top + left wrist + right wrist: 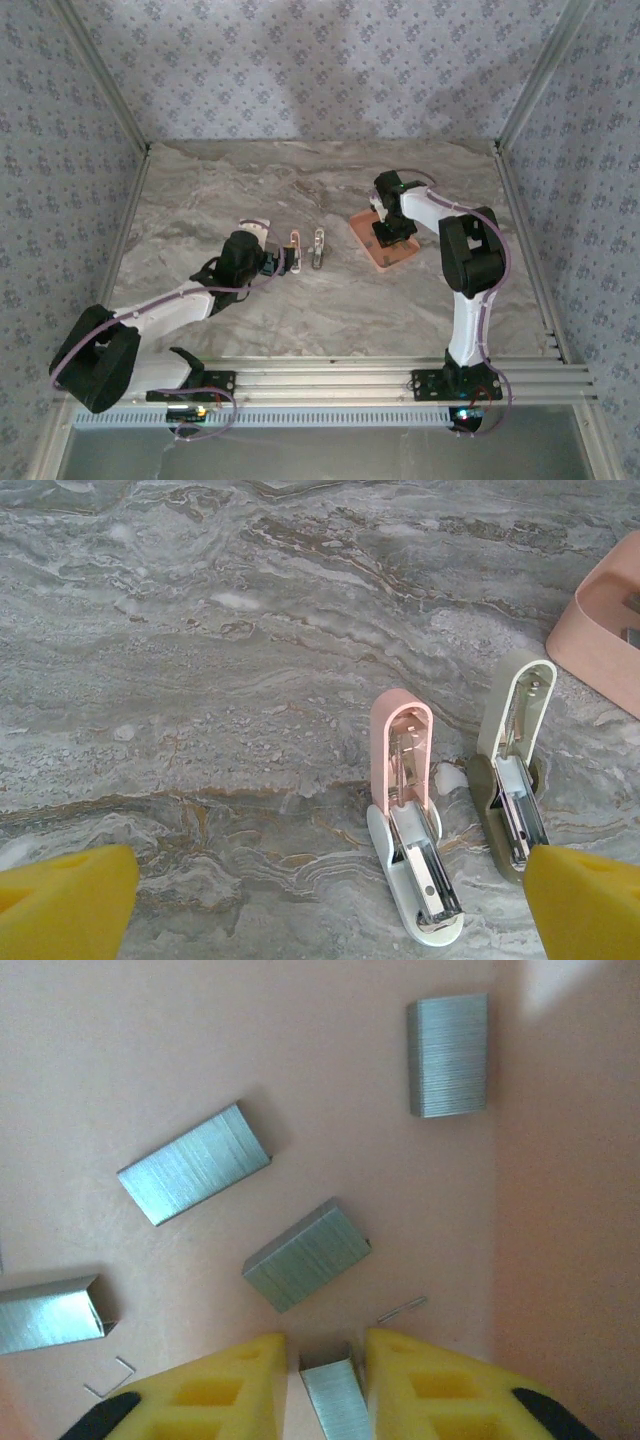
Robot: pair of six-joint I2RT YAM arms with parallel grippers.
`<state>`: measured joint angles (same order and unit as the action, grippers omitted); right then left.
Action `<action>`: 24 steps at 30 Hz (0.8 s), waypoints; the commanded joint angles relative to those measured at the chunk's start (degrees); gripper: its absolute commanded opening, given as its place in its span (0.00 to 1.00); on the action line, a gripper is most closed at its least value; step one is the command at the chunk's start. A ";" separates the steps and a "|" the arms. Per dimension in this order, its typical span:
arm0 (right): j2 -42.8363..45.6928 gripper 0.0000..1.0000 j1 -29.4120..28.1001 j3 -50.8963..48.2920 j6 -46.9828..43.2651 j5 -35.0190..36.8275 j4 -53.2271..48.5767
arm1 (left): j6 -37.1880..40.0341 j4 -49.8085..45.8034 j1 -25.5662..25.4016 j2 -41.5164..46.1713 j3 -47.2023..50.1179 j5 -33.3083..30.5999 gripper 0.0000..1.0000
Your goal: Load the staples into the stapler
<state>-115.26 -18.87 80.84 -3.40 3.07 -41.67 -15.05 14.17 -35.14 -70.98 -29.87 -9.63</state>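
Two staplers lie opened flat mid-table: a pink-and-white stapler (294,250) (410,810) and an olive-and-cream stapler (318,248) (515,770), both with bare magazine channels facing up. My left gripper (283,262) (330,865) hovers open just short of them, holding nothing. My right gripper (392,238) (325,1340) reaches down into the salmon-pink tray (372,250) (560,1260), its yellow fingers (240,1390) part open around one grey strip of staples (335,1395). Several more staple strips (306,1254) (193,1163) (448,1055) lie loose on the tray floor.
Single loose staples (402,1308) (110,1377) lie near my right fingertips. The tray's corner (600,630) sits beyond the olive stapler. Marble tabletop (220,200) stretches left and back; metal frame rails (520,220) and patterned walls enclose the table.
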 commanded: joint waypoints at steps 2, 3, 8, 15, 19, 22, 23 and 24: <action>-1.95 0.20 -0.14 -0.50 0.93 0.17 2.56 | 0.46 0.76 0.33 0.12 -1.33 0.23 0.98; -1.61 0.19 -0.16 -0.71 1.09 0.11 2.78 | 0.50 0.72 0.41 0.22 -1.33 0.22 0.98; 5.24 0.18 -0.03 -4.96 3.29 0.55 6.55 | 0.59 2.78 0.34 0.99 -0.19 1.19 0.98; 18.18 0.17 0.22 -15.34 8.05 -1.20 14.36 | -0.16 8.08 0.36 1.99 2.02 4.47 0.98; 23.77 0.16 -0.59 -19.28 10.92 -4.02 15.78 | -0.29 8.75 0.34 1.82 2.09 5.73 0.98; 26.96 0.16 -2.38 -21.51 13.41 -4.72 15.72 | -1.07 9.24 0.37 1.46 2.42 6.01 0.98; 28.15 0.16 -3.56 -22.25 14.25 -4.28 15.80 | -1.42 9.50 0.36 1.42 2.65 6.17 0.98; 29.05 0.16 -4.70 -22.90 14.82 -3.80 16.05 | -1.63 9.76 0.42 1.37 2.89 6.35 0.98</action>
<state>-88.82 -21.08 59.83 7.62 0.23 -26.30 -15.38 21.15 -34.96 -70.39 -27.77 -4.89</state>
